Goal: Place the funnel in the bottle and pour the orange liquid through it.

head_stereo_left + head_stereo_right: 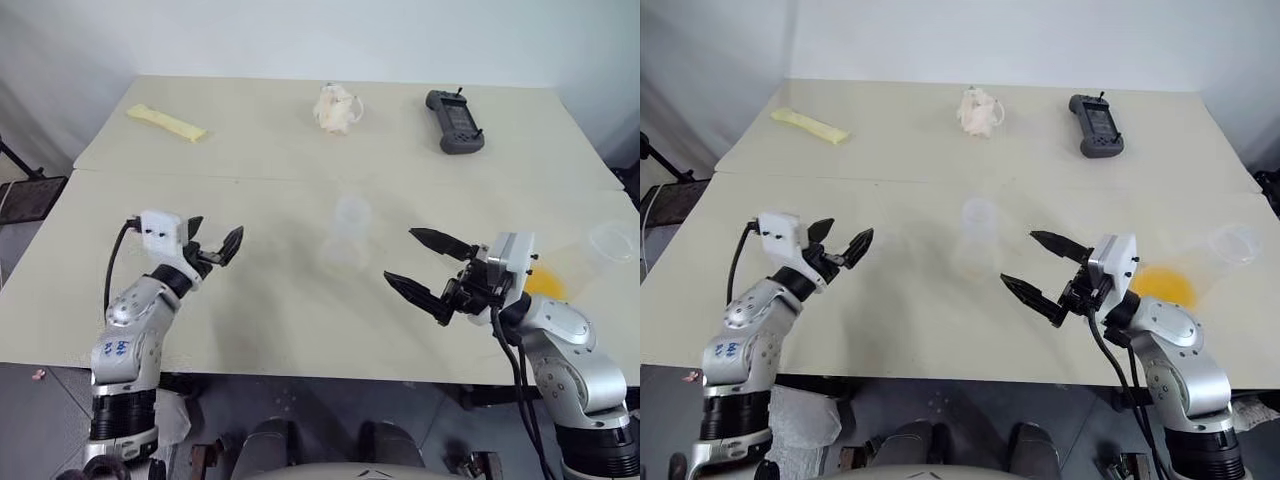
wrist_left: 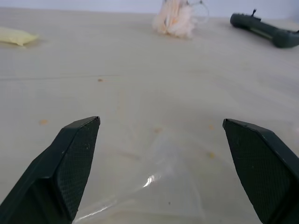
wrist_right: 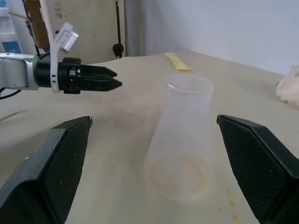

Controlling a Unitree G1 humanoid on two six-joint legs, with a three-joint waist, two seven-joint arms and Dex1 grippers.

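Black-fingered left end effector [image 1: 214, 246] and right end effector [image 1: 428, 267] wide open, empty, flanking bottle [image 1: 347, 238].

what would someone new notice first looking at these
Two black open tools, left tool and right tool, flank the clear bottle standing mid-table. Orange liquid shows just behind the right arm, and a dark handheld controller lies at the far edge.

One bottle [image 3: 180, 144], one cup [image 1: 1236, 243], one controller [image 1: 1096, 125], one yellow strip [image 1: 810, 124]
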